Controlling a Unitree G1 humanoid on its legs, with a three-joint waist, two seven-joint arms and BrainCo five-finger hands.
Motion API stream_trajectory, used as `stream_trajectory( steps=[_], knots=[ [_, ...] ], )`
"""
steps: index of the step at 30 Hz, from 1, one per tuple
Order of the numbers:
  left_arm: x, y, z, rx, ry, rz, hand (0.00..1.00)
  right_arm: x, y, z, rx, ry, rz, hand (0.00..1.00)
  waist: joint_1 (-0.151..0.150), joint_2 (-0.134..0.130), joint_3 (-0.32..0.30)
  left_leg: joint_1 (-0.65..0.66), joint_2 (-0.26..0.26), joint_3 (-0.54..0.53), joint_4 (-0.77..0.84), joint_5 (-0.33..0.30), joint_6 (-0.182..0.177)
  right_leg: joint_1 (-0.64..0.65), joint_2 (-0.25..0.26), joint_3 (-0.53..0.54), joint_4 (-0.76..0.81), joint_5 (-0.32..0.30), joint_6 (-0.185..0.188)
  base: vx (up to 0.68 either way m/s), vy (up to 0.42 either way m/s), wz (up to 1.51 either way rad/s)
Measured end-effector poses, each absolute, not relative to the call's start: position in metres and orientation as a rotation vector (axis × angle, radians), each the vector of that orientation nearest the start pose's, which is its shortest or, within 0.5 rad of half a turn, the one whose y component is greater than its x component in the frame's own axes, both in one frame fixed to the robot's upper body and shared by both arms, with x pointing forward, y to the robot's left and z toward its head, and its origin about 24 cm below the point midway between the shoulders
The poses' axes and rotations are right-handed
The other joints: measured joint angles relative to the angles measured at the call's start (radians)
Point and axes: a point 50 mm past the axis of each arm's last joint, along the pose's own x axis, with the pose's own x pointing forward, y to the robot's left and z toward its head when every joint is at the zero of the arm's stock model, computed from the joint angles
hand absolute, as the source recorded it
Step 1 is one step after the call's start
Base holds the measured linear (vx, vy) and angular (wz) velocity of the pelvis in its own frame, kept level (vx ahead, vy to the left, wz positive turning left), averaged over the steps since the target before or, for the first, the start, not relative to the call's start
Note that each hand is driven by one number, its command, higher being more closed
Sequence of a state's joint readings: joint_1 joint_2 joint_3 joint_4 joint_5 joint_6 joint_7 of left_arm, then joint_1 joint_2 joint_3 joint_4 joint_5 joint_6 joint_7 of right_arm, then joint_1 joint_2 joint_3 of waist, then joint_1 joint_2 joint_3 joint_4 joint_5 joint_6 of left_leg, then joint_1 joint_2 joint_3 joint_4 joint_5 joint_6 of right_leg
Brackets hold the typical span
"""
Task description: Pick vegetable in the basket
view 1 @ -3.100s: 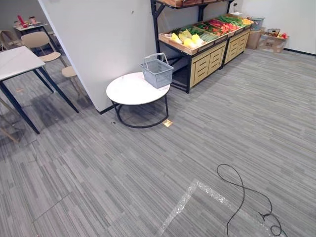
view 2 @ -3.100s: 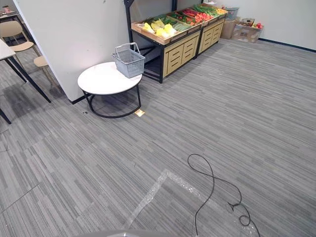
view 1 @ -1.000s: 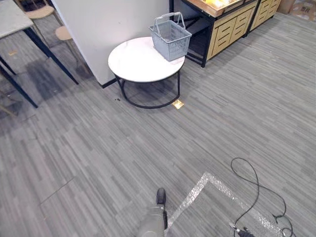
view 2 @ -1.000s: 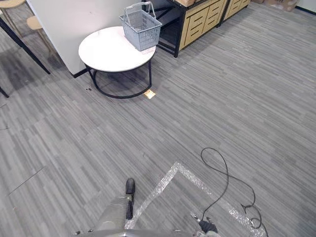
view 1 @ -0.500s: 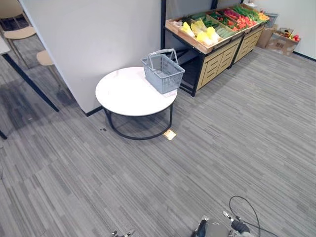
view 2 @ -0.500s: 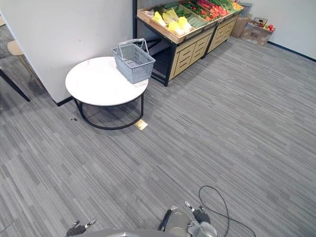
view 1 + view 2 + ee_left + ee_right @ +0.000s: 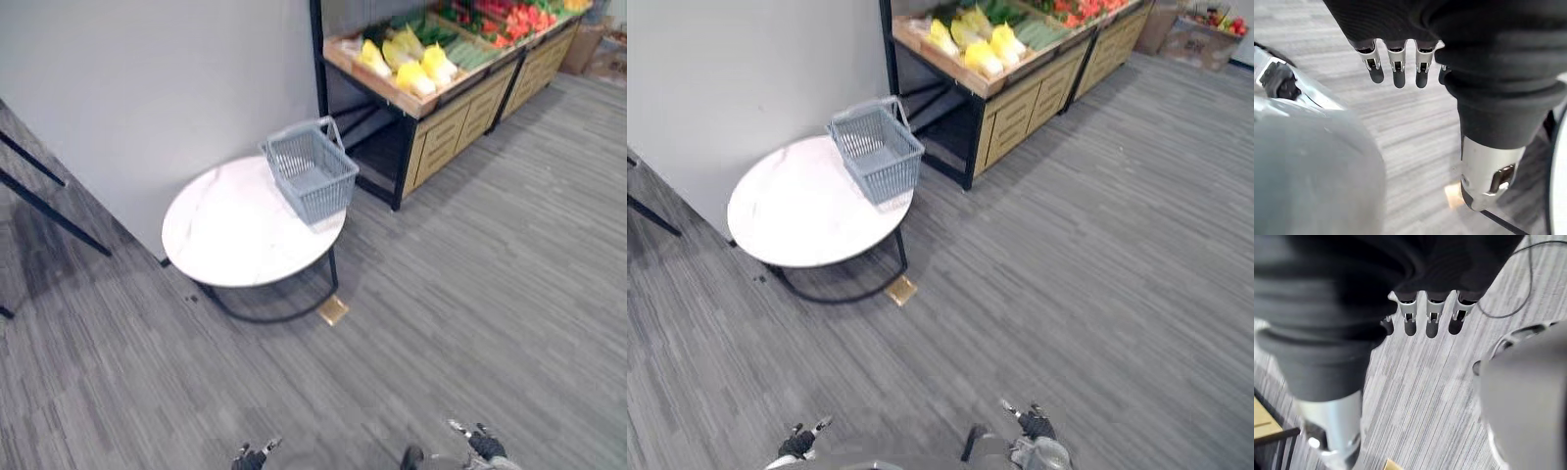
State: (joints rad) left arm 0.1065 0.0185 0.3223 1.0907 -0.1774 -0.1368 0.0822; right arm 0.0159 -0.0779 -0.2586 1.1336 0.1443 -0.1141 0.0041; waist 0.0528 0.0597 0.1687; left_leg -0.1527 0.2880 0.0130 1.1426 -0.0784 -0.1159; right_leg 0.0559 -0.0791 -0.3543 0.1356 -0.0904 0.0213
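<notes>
Step in hand reads as the approach, no picking begun: both hands hang low at the robot's sides over the grey floor (image 7: pixel 490 294), well apart from anything to pick. Left hand (image 7: pixel 1396 58) has its fingers (image 7: pixel 1418 61) hanging straight and loose, thumb apart, nothing in it; right hand (image 7: pixel 1430 308) is the same, fingers (image 7: pixel 1409 316) relaxed and spread in a row, holding nothing. The vegetables lie in the wooden trays on top of the produce stand (image 7: pixel 446 108) at the far right of the head views: yellow vegetables (image 7: pixel 421 70) nearest the stand's corner, green ones (image 7: pixel 462 51) and red ones (image 7: pixel 509 15) further along. The grey basket (image 7: pixel 312 174) sits on the far right edge of the round white table (image 7: pixel 230 235), handles up, looks empty, just beside the stand's near end. So the task's things are all ahead of the robot, the basket between the hands and the shelf, none touching or near the fingers. Next move likely calls for closing in on the stand, then raising one hand to the tray and curling the fingers round one vegetable; yellow ones look the easiest reach, and the basket beside them is a short carry
</notes>
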Motion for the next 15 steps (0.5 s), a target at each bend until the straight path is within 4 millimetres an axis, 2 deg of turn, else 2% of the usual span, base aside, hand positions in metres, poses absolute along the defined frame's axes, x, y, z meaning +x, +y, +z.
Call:
stream_trajectory(
  steps=[1,2,3,4,5,6,7,8,9,10,11,12,14,15],
  knots=[
    [0.078,0.206,-0.162,-0.229,1.018,0.525,0.00,0.110,-0.209,-0.157,0.178,0.999,-0.352,0.00,0.007,-0.005,0.002,-0.039,-0.004,0.024,0.007,-0.031,0.011,0.034,-0.003,0.004,-0.024,0.000,0.000,0.70,-0.076,-0.14],
    [0.081,0.207,-0.161,-0.217,1.003,0.513,0.00,0.114,-0.207,-0.157,0.171,0.999,-0.339,0.00,0.015,-0.009,0.006,-0.122,-0.017,0.054,-0.007,-0.091,0.016,0.081,-0.008,0.012,-0.060,0.000,0.000,0.51,0.043,-0.28],
    [0.082,0.208,-0.160,-0.204,0.998,0.505,0.00,0.118,-0.205,-0.156,0.174,0.993,-0.337,0.00,0.032,-0.015,0.010,-0.191,-0.037,0.088,-0.083,-0.134,0.021,0.117,-0.027,0.017,-0.081,-0.012,0.019,0.50,0.094,-0.32],
    [0.082,0.209,-0.160,-0.195,0.998,0.501,0.00,0.120,-0.204,-0.156,0.176,0.990,-0.336,0.00,0.038,-0.021,0.013,-0.216,-0.055,0.102,-0.148,-0.145,0.025,0.134,-0.042,0.020,-0.086,-0.025,0.038,0.50,0.181,-0.27],
    [0.081,0.207,-0.160,-0.178,1.005,0.486,0.00,0.120,-0.203,-0.156,0.179,0.988,-0.336,0.00,0.037,-0.028,0.018,-0.241,-0.095,0.124,-0.357,-0.140,0.035,0.168,-0.067,0.019,-0.086,-0.060,0.081,0.41,0.175,-0.08],
    [0.078,0.205,-0.161,-0.169,1.017,0.477,0.00,0.119,-0.205,-0.156,0.174,0.988,-0.340,0.00,0.036,-0.017,0.014,-0.236,-0.114,0.128,-0.517,-0.100,0.040,0.181,-0.065,0.017,-0.086,-0.082,0.092,0.54,0.240,-0.01],
    [0.072,0.204,-0.162,-0.158,1.033,0.465,0.00,0.117,-0.203,-0.157,0.166,0.998,-0.331,0.00,0.044,0.003,0.011,-0.216,-0.131,0.119,-0.674,-0.007,0.100,0.219,-0.063,0.033,-0.089,-0.130,0.120,0.53,0.215,0.28],
    [0.072,0.215,-0.160,-0.127,1.016,0.484,0.00,0.113,-0.187,-0.160,0.187,1.015,-0.297,0.00,0.037,-0.068,0.007,-0.192,-0.182,0.142,-0.729,-0.003,0.099,0.228,-0.093,0.051,-0.095,-0.137,0.107,0.53,0.176,0.30],
    [0.072,0.218,-0.159,-0.124,1.011,0.494,0.00,0.114,-0.182,-0.160,0.188,1.013,-0.279,0.00,0.041,-0.083,0.003,-0.192,-0.193,0.142,-0.744,-0.005,0.097,0.218,-0.083,0.066,-0.095,-0.137,0.102,0.55,0.076,0.36],
    [0.073,0.221,-0.159,-0.119,1.010,0.499,0.00,0.119,-0.174,-0.159,0.193,0.995,-0.253,0.00,0.049,-0.096,0.003,-0.205,-0.197,0.145,-0.709,-0.037,0.098,0.217,-0.046,0.074,-0.108,-0.086,0.058,0.46,0.015,0.01],
    [0.071,0.220,-0.159,-0.122,1.018,0.501,0.00,0.122,-0.173,-0.158,0.190,0.989,-0.246,0.00,0.056,-0.094,0.003,-0.206,-0.194,0.157,-0.686,-0.053,0.105,0.226,-0.050,0.076,-0.118,-0.064,0.067,0.54,0.072,-0.02],
    [0.069,0.220,-0.160,-0.131,1.030,0.512,0.00,0.124,-0.172,-0.157,0.192,0.976,-0.244,0.00,0.057,-0.094,0.004,-0.190,-0.189,0.199,-0.670,-0.058,0.116,0.243,-0.064,0.095,-0.122,-0.019,0.095,0.37,0.094,-0.08],
    [0.058,0.221,-0.163,-0.138,1.061,0.532,0.00,0.120,-0.171,-0.159,0.196,0.988,-0.242,0.00,0.064,-0.100,-0.014,-0.124,-0.204,0.234,-0.713,-0.056,0.123,0.236,-0.083,0.145,-0.067,0.042,0.097,0.38,0.147,-0.19],
    [0.051,0.221,-0.164,-0.134,1.078,0.538,0.00,0.116,-0.171,-0.160,0.197,0.998,-0.245,0.00,0.063,-0.105,-0.039,-0.090,-0.222,0.238,-0.764,-0.058,0.126,0.196,-0.098,0.159,0.019,0.046,0.095,0.36,0.154,-0.19]
  ],
)
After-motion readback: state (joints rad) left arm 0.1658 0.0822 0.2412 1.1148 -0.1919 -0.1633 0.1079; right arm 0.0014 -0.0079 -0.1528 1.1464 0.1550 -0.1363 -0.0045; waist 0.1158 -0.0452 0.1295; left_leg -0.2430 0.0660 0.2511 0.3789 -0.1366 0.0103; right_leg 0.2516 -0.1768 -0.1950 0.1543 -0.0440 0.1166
